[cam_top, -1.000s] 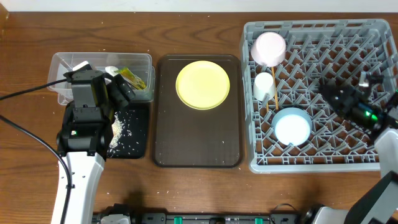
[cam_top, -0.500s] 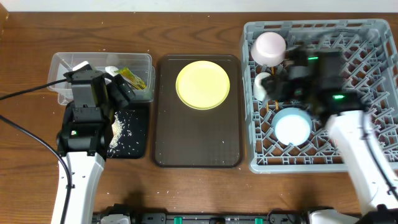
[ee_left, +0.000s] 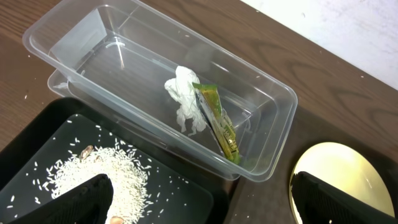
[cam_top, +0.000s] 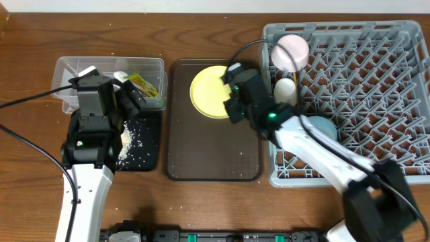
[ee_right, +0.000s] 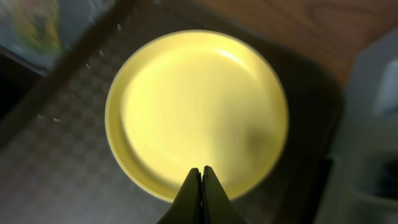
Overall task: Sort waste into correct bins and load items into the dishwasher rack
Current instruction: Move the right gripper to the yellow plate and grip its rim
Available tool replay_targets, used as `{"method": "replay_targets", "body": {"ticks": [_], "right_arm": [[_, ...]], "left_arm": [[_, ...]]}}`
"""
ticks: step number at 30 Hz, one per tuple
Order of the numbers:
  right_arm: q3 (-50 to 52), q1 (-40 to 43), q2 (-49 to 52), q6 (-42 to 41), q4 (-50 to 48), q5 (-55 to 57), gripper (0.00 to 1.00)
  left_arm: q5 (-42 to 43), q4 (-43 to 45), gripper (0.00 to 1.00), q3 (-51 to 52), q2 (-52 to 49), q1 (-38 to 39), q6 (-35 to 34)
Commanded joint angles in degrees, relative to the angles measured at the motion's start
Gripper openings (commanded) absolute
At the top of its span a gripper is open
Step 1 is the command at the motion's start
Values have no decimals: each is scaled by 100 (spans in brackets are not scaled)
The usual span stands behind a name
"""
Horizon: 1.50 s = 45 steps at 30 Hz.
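**A:** Looking at the right gripper (ee_right: 201,169), I see its jaws pressed together with nothing between them, and the tips sit over the lower edge of the yellow plate (ee_right: 196,112) in the wrist view. Can it lift the plate like that?

**B:** I doubt it. The plate lies flat on the brown serving tray (cam_top: 201,154), upper middle of the overhead frame, just left of the dishwasher rack (cam_top: 376,87). The fingers should probably spread first, then straddle the raised rim, one finger outside and one inside.

**A:** Risks?

**B:** A flat plate gives little lip, so a shallow pinch may slip. Tilt the wrist, bite well onto the rim, and lift slowly before swinging right to the rack.

**A:** And the left gripper (cam_top: 132,101)?

**B:** Spread wide and empty at the left of the frame, above the black tray (ee_left: 180,199) holding the rice (ee_left: 99,168). It is well clear of the plate.
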<state>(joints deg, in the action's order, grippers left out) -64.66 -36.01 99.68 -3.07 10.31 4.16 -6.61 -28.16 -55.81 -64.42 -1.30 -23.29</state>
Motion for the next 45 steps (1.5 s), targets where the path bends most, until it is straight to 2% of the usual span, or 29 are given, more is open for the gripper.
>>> {"method": "replay_targets", "body": {"ticks": [1, 8, 14, 23, 37, 45], "right_arm": [[-70, -79, 494, 210, -354, 221, 1], [-70, -118, 1307, 210, -835, 70, 1], [-70, -262, 1390, 205, -518, -728, 5], [-70, -660, 1370, 184, -59, -1091, 5], [-92, -1207, 662, 319, 24, -1147, 7], [-94, -1126, -109, 457, -9, -24, 7]], "left_arm": [[-52, -7, 94, -72, 2, -17, 74], [-52, -7, 94, -72, 2, -17, 74], [-52, -7, 94, -72, 2, -17, 74], [-52, -7, 94, -72, 2, -17, 74], [-52, -7, 94, -72, 2, -17, 74], [-52, -7, 94, -72, 2, -17, 74]]}}
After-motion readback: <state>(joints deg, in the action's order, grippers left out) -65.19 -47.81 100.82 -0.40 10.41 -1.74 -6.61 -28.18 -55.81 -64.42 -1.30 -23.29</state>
